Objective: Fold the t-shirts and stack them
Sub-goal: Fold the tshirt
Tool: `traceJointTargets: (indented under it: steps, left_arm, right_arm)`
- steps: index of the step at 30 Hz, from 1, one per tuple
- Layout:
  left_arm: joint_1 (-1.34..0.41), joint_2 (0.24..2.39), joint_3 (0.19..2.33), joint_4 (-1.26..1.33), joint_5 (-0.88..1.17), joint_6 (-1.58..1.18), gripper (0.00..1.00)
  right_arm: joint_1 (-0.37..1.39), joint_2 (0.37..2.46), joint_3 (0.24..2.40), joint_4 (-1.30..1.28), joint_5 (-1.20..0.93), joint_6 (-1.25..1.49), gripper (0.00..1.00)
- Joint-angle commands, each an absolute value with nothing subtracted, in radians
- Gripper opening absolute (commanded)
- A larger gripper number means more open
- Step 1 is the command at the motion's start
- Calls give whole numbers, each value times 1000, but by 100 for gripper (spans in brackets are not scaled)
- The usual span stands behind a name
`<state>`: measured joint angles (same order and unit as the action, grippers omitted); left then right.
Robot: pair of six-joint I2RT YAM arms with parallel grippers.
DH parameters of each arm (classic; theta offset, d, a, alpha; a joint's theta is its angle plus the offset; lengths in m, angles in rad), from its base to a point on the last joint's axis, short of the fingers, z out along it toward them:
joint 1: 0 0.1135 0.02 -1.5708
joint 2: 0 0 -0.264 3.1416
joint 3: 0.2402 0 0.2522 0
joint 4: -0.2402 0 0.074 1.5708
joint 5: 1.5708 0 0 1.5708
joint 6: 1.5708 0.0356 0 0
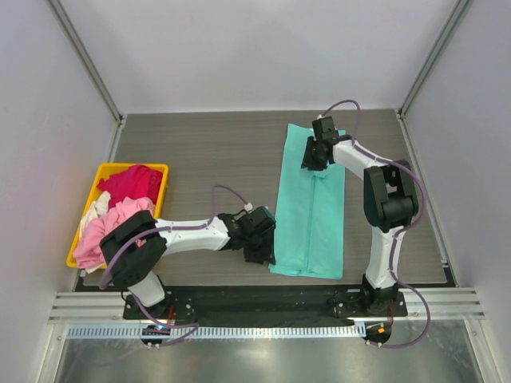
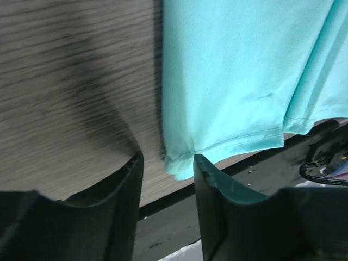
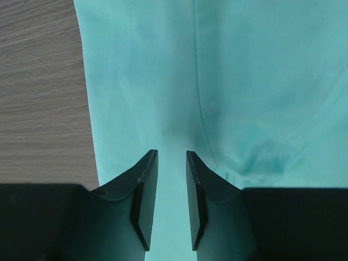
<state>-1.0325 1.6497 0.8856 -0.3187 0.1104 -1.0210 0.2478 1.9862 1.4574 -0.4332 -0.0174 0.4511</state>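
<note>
Pincers are both open, by different amounts. The left pincer (image 2: pixel 166 163) is seen about half open in its wrist view, with a clear gap between its two black fingers (image 2: pixel 130 185). The hemmed near left corner of the teal shirt (image 2: pixel 239 76) pokes into that gap but is not pinched (whether a tip brushes the cloth cannot be told). From above, this pincer is placed low at that same corner, close to the near edge of the table (image 1: pixel 200 152), where a black rail (image 2: pixel 255 176) runs along the edge.

The right pincer (image 3: pixel 172 157) is held only narrowly open, with a slim slot left between its fingers (image 3: pixel 144 190). Teal cloth is seen through the slot and on both sides of it, and a fold line in the shirt runs down to the right-hand finger. No cloth is seen gathered between the tips, and contact with the shirt cannot be made out. In the top view this pincer is set over the far end of the shirt, on its left half.

The teal shirt is laid flat on the table, right of centre, as a long strip running from far to near, with a line down its middle.

A yellow bin (image 1: pixel 164 169) is placed at the table's left edge. A red shirt (image 1: pixel 132 183) is heaped at its far end, a pink shirt (image 1: pixel 100 231) at its near end, and a white shirt (image 1: pixel 96 206) is tucked between them on the left.
</note>
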Motion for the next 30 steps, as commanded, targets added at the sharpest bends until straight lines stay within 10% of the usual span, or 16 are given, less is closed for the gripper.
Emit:
traceJointTargets:
  steps: [1,20,30]
  left_arm:
    - [-1032,1589,879,-416,6,-1046,45]
    - [-853,1517,959,-513,-6,-890,50]
    - [-850,1491,890,-391,143,-939,50]
  right_arm:
    - [261,2051,1546,-348,25,457,33]
    - [377,2355,1880,-351,-32,518,33]
    - [374,2045,1816,-521,-38,523,43]
